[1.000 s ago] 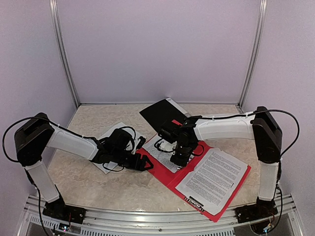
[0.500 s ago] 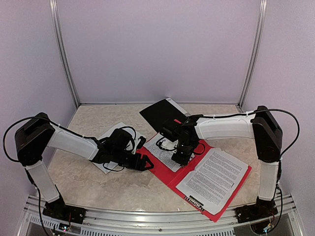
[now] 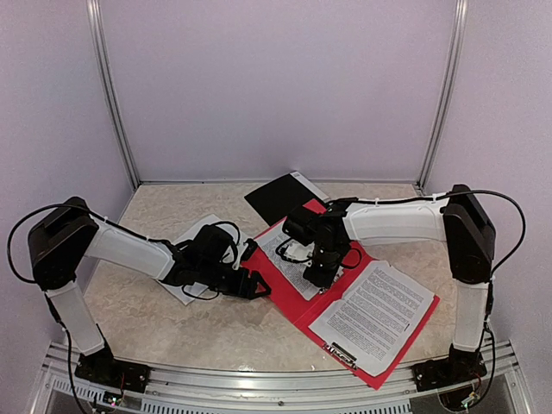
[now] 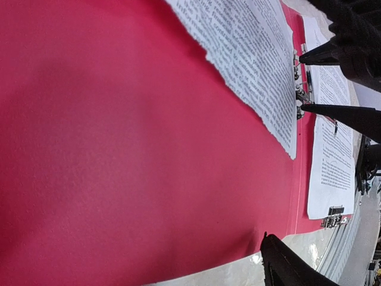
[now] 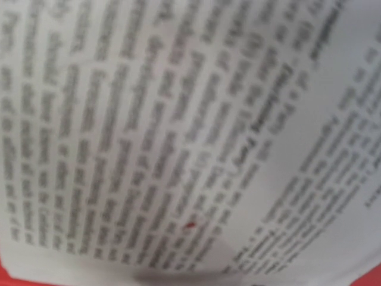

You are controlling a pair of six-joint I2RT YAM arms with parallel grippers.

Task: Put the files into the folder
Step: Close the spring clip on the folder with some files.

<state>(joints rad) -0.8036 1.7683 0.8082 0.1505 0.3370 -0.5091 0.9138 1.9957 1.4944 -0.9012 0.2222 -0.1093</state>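
The thin white printed paper sheet lies on the open red card folder's left leaf. It looks light, floppy and crease-prone, and is probably best slid by its edge. The right hand hovers over it, fingers apart. The left hand, also spread, meets the folder's edge.

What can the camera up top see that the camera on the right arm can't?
Only the top camera shows the left claw at the edge of the red folder, the right claw over it, a black folder behind, and the printed sheet on the folder's right half. Only the right wrist camera shows print lines close up, blurry, plus a tiny red speck. Both show the other printed sheet, under the right claw, with red folder beneath.
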